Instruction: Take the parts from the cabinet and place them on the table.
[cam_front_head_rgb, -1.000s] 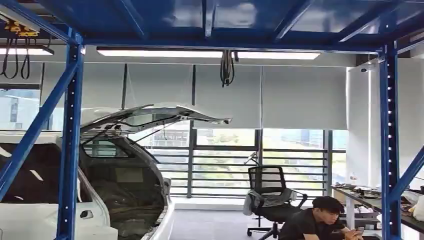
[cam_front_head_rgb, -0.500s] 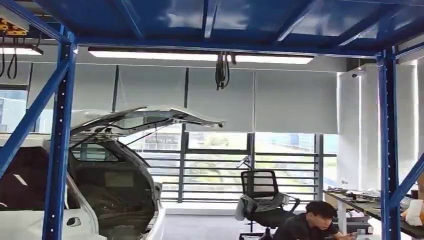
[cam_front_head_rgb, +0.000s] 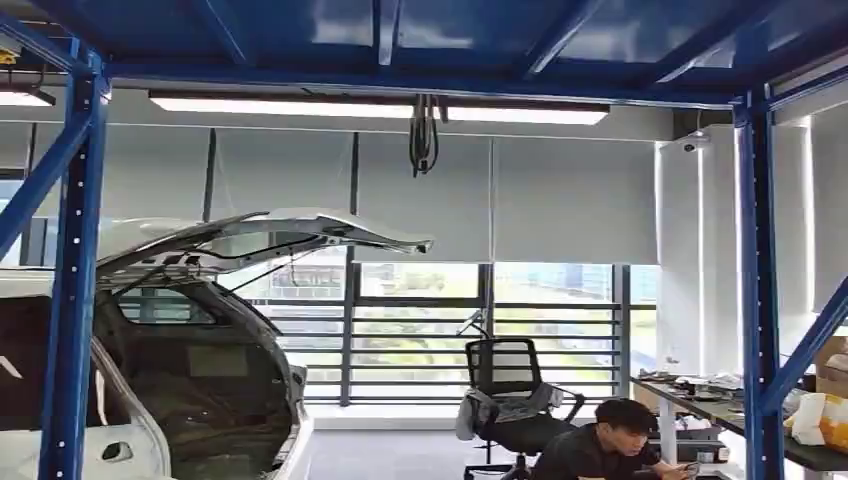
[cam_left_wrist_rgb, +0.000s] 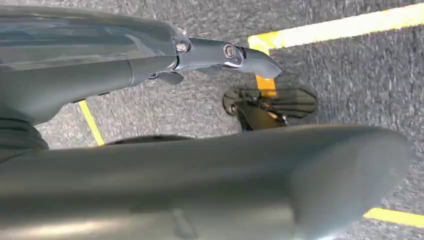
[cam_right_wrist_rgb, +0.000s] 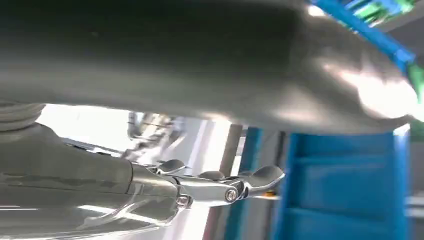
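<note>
My left hand (cam_left_wrist_rgb: 165, 170) hangs over grey floor with yellow lines; its fingers (cam_left_wrist_rgb: 225, 52) lie straight and apart from the thick thumb, holding nothing. My right hand (cam_right_wrist_rgb: 175, 75) is likewise spread, its fingers (cam_right_wrist_rgb: 225, 187) stretched out with nothing between them and the thumb. Behind it stands a blurred blue panel (cam_right_wrist_rgb: 345, 185); whether it belongs to the cabinet I cannot tell. A dark table (cam_front_head_rgb: 735, 408) with small items and a yellow-white bag (cam_front_head_rgb: 820, 418) stands at the far right of the head view.
Blue rack posts (cam_front_head_rgb: 70, 300) (cam_front_head_rgb: 760, 300) and a blue roof frame the head view. A white car (cam_front_head_rgb: 150, 380) with a raised tailgate stands on the left. A person (cam_front_head_rgb: 610, 450) sits low at the right beside an office chair (cam_front_head_rgb: 510, 395). Windows lie behind.
The whole head picture has slid to the left, so the camera has turned right. The table and the bag on it show more at the right edge.
</note>
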